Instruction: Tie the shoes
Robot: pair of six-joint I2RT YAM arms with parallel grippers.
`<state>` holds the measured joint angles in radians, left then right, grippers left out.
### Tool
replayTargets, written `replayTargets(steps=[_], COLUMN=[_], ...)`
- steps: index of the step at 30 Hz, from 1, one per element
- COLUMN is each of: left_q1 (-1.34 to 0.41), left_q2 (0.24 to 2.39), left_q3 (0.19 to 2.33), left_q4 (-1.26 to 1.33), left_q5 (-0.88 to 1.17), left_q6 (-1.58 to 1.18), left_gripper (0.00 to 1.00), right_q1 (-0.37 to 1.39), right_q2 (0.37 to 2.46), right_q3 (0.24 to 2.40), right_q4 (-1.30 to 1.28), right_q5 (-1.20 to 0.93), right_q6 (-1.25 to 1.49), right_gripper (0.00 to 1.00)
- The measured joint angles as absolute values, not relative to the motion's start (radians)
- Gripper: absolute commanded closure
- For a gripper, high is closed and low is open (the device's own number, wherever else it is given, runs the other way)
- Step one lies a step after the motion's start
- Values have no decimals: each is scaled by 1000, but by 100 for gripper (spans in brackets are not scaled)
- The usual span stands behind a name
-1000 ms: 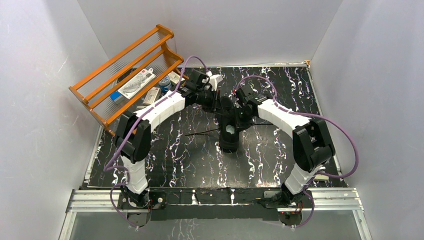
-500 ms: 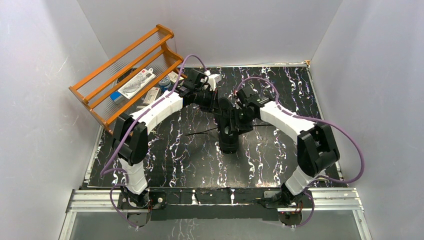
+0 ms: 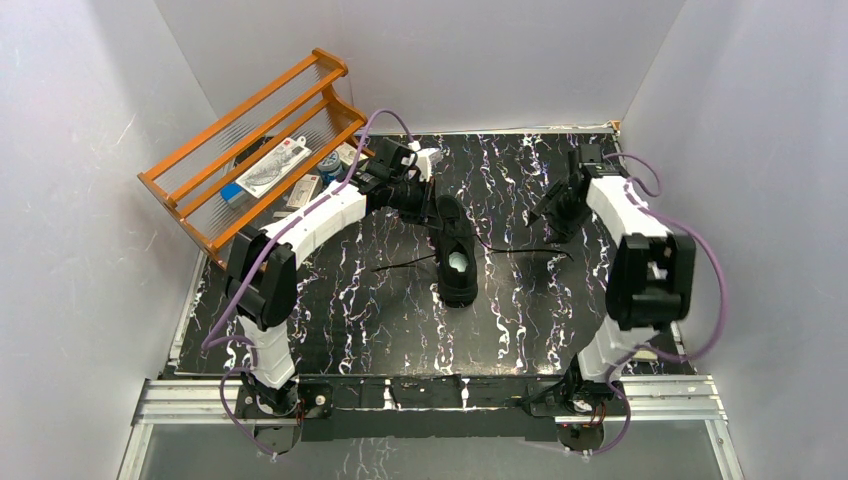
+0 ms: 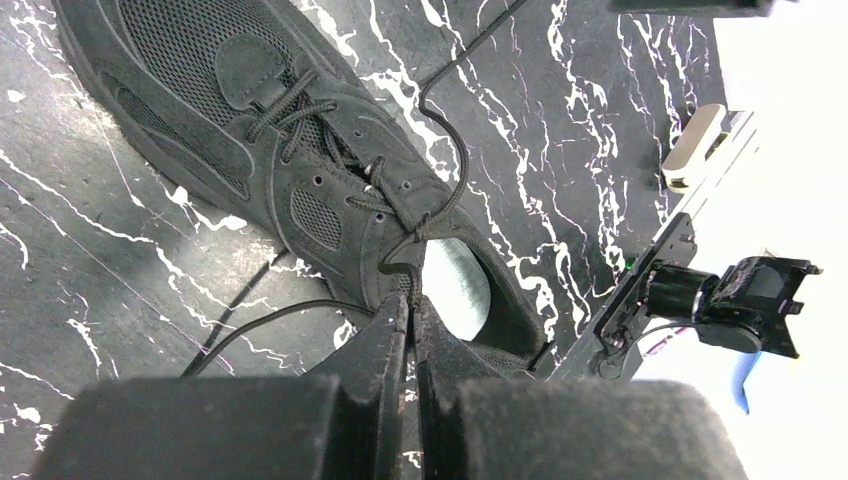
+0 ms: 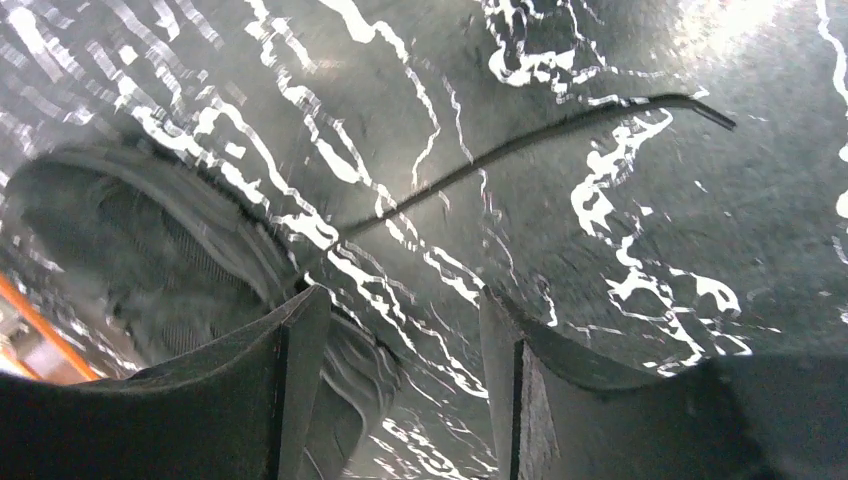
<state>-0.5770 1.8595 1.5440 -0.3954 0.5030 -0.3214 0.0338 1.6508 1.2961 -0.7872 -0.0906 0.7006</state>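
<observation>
Black sneaker (image 3: 458, 285) mid-table (image 3: 520, 310), pale insole showing, left hand (image 4: 410, 300) pinched tight on a thin lace (image 4: 463, 165) at the shoe's opening, right hand (image 5: 400, 300) off at 2 o'clock, fingers spread (nothing between them).

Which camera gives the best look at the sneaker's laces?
Left wrist: the laces are close and sharp, crossing the eyelets. Top external shows only thin strands beside the small sneaker; right wrist shows one blurred strand on the table.

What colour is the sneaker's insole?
Pale, whitish-grey insole, set inside the all-black sneaker; clearest in the left wrist view.
</observation>
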Motion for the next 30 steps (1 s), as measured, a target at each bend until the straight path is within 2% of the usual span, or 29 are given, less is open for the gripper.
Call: replayTargets(steps=[6,14,17,23,27,28,29,30], left_q1=[-591,-611,-611,-611,-611,-611,-611,-611], left_q2=[1863,1855,1855,1853,1853,1853,1852,1851], left_q3=[1544,1496,1493,1441,1413,1408,1404,1399], left_q4=[-350,-235,-213,-183,-161,-157,-152,-147], left_q5=[479,476,476,477,476,476,475,474], left_q6=[-257,-136,-109,-68,-46,-41,-37,-34], left_gripper=[100,100,100,100,100,100,100,100], right_q1=[27,13,13,12,6,4,3,2], right_q2=[1892,1946,1951,1972,1972,1970,1967,1963], right_q3=[1411,1420,1397,1372,1366,1364,1360,1355], right_q4=[-827,-882,-878,-865,-871,-870,-865,-856], right_q5=[-39,80,108,110,104,100,96,90], right_q6=[840,981,1015,1072,1080,1069,1054,1037], right_gripper=[35,40,56,62,86,96,100,100])
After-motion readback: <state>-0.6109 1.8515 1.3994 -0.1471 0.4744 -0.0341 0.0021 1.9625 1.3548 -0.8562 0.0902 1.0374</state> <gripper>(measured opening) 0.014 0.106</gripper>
